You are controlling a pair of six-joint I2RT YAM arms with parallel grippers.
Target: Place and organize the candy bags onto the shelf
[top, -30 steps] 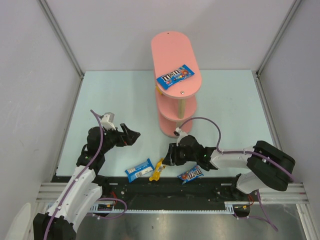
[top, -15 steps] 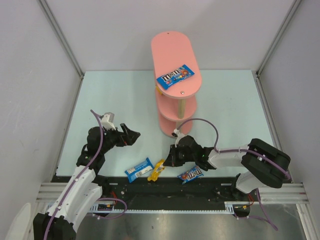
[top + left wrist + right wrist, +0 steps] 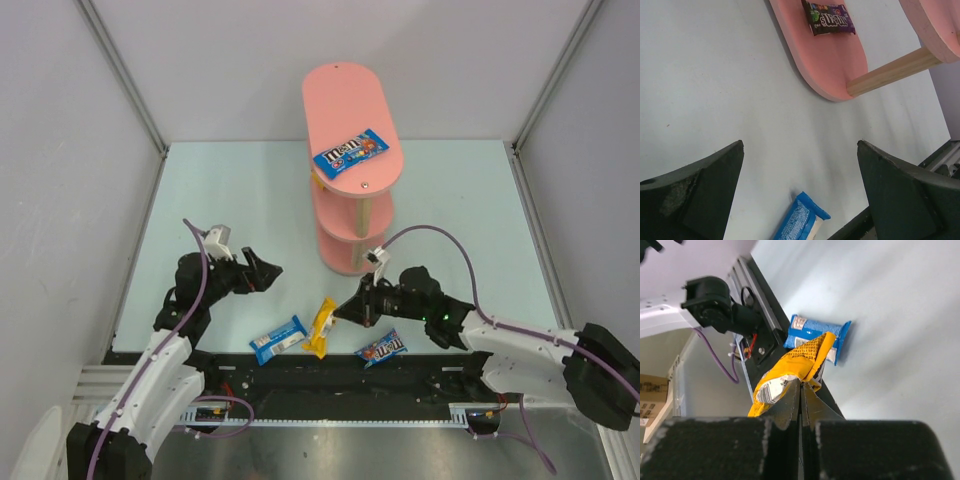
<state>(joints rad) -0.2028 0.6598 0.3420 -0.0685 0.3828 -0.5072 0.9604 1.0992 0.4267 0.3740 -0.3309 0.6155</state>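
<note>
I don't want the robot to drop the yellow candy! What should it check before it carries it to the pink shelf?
1. Right gripper shut on the yellow bag: ok.
2. Yellow bag fully off the table: cannot tell; it hangs crumpled from one pinched edge.
3. Bare room on the shelf top board: ok; only a blue bag lies there, at the near end.
4. Left gripper out of the path: ok; it is open, off to the shelf's left.
5. Grip firm enough for the carry: cannot tell.

Left fingers [image 3: 696, 194] spread wide, hovering; right fingers [image 3: 785, 407] clamped on yellow bag [image 3: 790, 367].
</note>
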